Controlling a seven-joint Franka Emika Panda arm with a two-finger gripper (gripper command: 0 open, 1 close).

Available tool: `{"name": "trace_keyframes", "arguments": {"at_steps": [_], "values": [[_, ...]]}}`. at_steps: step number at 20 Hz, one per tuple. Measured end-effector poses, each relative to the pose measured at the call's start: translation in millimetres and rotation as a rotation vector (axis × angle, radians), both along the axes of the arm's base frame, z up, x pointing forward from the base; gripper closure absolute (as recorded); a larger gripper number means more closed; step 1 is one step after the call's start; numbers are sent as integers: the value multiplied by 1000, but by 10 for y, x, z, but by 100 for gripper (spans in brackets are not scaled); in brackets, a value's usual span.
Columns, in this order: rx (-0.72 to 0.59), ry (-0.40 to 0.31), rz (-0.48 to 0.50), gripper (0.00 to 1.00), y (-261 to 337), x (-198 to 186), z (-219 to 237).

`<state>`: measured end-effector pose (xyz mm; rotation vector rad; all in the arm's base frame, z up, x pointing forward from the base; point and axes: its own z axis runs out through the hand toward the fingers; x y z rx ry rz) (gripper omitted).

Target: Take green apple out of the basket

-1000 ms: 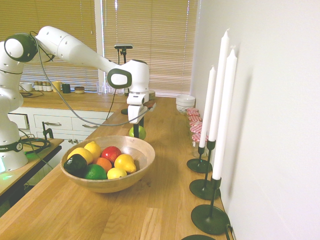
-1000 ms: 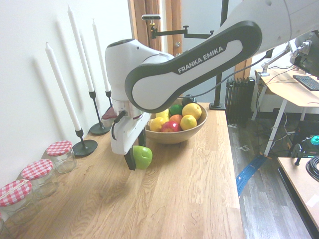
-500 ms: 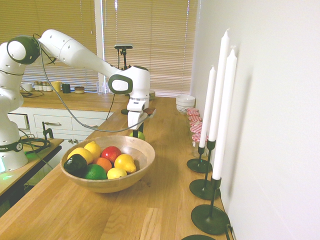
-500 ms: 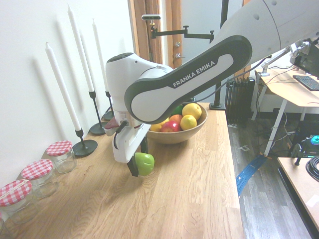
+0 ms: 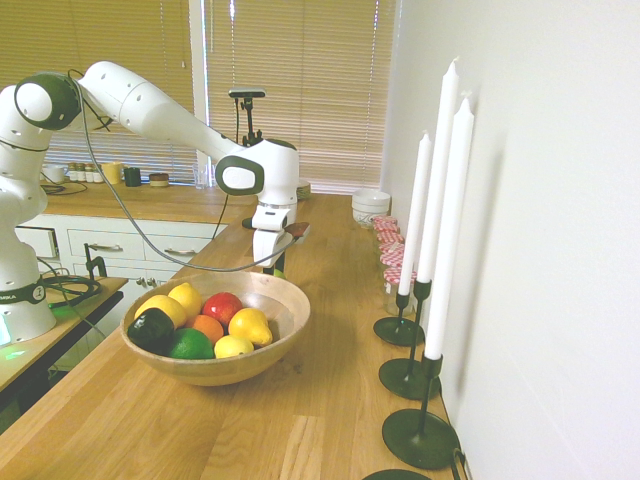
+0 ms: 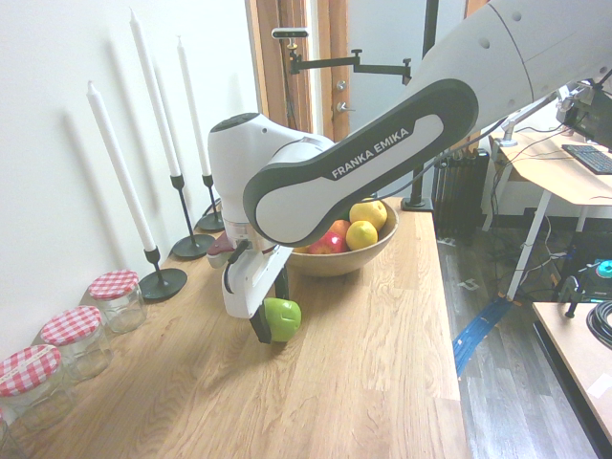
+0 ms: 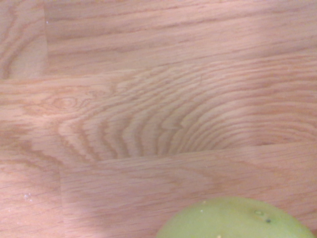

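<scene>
The green apple (image 6: 286,318) hangs low over the wooden counter (image 6: 363,382), just outside the basket (image 6: 337,263), and I cannot tell whether it touches the wood. My gripper (image 6: 275,316) is shut on the green apple, with its dark fingers (image 6: 258,330) on either side. In the first exterior view the gripper (image 5: 276,262) dips behind the far rim of the basket (image 5: 288,297), which hides the apple there. The wrist view shows the top of the green apple (image 7: 237,222) over bare wood grain.
The basket holds lemons (image 5: 249,325), a red fruit (image 5: 221,306), an orange, a lime (image 5: 190,345) and an avocado (image 5: 150,328). Tall white candles (image 5: 437,220) in black holders line the wall. Jars with red checked lids (image 6: 115,298) stand beside them.
The gripper has come down towards the counter with the green apple in it and drifted a little away from the candles. It stayed shut throughout.
</scene>
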<state>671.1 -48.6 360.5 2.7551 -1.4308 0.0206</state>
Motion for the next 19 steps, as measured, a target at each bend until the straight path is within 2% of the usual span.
{"name": "trace_keyframes", "arguments": {"at_steps": [14,19], "values": [[0,-7,4,0,37,1,42],[1,-29,3,0,40,-8,194]]}}
